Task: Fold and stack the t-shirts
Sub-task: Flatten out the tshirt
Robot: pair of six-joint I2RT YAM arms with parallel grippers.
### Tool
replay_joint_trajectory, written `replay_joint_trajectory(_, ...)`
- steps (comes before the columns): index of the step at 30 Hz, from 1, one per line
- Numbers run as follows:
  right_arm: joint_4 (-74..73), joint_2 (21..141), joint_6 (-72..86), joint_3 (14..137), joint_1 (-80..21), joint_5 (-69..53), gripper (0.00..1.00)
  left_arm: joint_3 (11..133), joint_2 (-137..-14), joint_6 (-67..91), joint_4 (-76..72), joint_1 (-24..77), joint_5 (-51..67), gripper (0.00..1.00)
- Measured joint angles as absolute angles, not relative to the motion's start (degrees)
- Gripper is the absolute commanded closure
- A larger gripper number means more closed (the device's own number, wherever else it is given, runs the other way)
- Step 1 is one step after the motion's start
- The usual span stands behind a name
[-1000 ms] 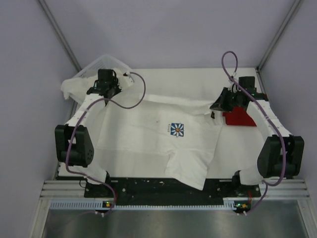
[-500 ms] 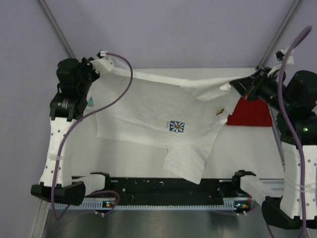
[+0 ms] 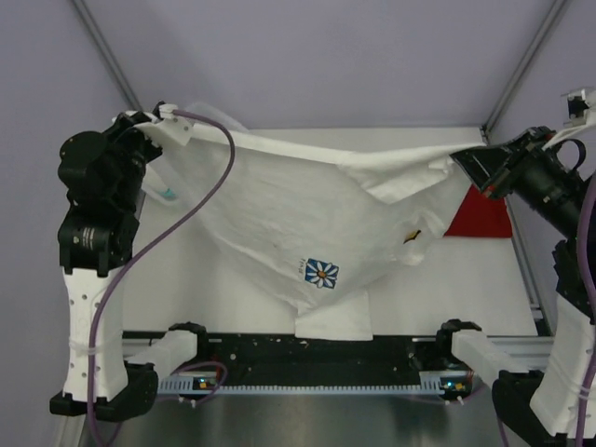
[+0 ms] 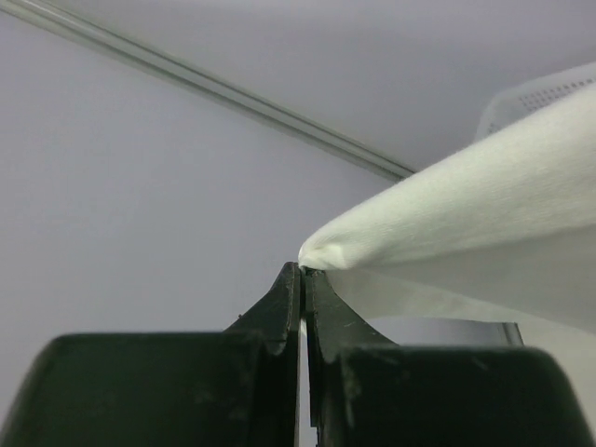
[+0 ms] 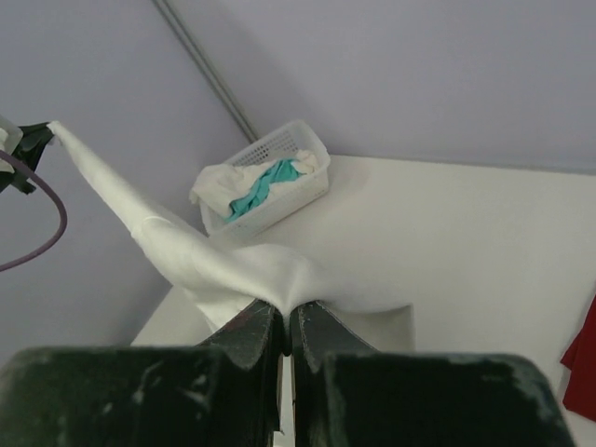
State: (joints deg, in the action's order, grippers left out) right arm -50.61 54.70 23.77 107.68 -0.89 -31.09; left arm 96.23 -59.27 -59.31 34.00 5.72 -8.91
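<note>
A white t-shirt (image 3: 289,209) with a small blue flower square (image 3: 322,272) hangs stretched in the air between both arms, its lower part sagging to the table's near edge. My left gripper (image 3: 164,114) is shut on its left corner, high at the back left; the pinch shows in the left wrist view (image 4: 304,267). My right gripper (image 3: 463,160) is shut on its right edge, high at the right; the pinch shows in the right wrist view (image 5: 286,309). A red t-shirt (image 3: 480,216) lies on the table at the right. Its edge shows in the right wrist view (image 5: 584,358).
A white lattice basket (image 5: 279,163) stands at the table's back left corner, holding white cloth and a teal shirt (image 5: 253,190). In the top view the basket (image 3: 207,114) is mostly hidden behind the raised shirt. Purple walls enclose the white table (image 3: 447,279).
Both arms have risen and spread outward, lifting the white shirt off the table until it hangs stretched between them. The flower square has shifted lower and left.
</note>
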Motion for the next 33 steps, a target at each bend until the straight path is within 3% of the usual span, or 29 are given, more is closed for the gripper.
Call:
replay_joint_trajectory(8, -52.7, 57.3, 25.2, 102.6, -0.9, -28.6, 1.00, 103.5, -73.3, -55.3, 41.8, 4.6, -7.7, 1.00)
replay_joint_trajectory(18, -51.9, 58.0, 24.0, 98.3, -0.9, -28.0, 1.00, 99.6, -73.2, -53.3, 42.2, 4.5, -6.6, 1.00)
replay_joint_trajectory(27, -50.4, 81.9, 23.1, 114.1, -0.9, -23.9, 1.00, 107.5, -87.4, -49.1, 37.5, 4.4, -6.9, 1.00)
replay_joint_trajectory(33, -50.7, 82.3, 23.6, 120.7, -1.0, -23.3, 1.00, 107.5, -85.6, -49.5, 38.2, 4.4, -6.9, 1.00)
